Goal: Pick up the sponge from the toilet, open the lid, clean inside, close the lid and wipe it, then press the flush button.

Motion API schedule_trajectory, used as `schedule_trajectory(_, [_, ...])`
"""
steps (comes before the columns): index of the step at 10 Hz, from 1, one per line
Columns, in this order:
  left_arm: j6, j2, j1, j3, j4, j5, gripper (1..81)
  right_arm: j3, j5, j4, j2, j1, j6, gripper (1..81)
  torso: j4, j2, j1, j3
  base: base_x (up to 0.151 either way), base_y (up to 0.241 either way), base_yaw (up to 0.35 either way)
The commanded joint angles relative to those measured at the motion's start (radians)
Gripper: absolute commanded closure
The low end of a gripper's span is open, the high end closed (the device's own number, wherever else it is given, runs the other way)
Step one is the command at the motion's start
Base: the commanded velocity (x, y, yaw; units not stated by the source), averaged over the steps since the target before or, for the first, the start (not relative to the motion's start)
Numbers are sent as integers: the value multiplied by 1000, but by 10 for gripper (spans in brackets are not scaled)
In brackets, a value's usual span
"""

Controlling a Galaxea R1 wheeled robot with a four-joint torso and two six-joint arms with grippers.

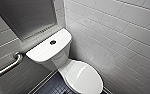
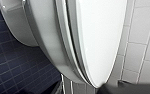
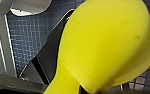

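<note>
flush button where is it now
Head view, left of centre: the flush button sits in the middle of the tank top, beyond the shut lid, right of the grab bar.

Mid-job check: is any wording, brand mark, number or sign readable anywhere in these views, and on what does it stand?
No text can be read anywhere.
flush button: dark; any symbol on it is too blurred to tell.
toilet tank top: plain white.
lid: plain white, no brand mark seen.
sponge: plain yellow, no print.
wall tiles and grab bar: no sign or label.
</note>
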Motion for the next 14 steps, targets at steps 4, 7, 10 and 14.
schedule_trajectory(4, [-50,41,-76,-36,2,-18,10,9,-47,-26,-30,-12,5,811,0,0,0,0,0,0,0])
schedule_trajectory(7, [-53,69,-106,-31,8,-18,10,11,-47,-26,-27,-8,3,811,0,0,0,-17,0,0,0])
schedule_trajectory(10, [-53,83,-112,-43,11,-18,10,13,-47,-24,-27,-8,3,811,0,0,0,-25,0,0,0])
schedule_trajectory(14, [-55,104,-119,-77,9,-31,10,20,-47,-26,-27,-8,3,811,0,0,0,-26,0,0,0])
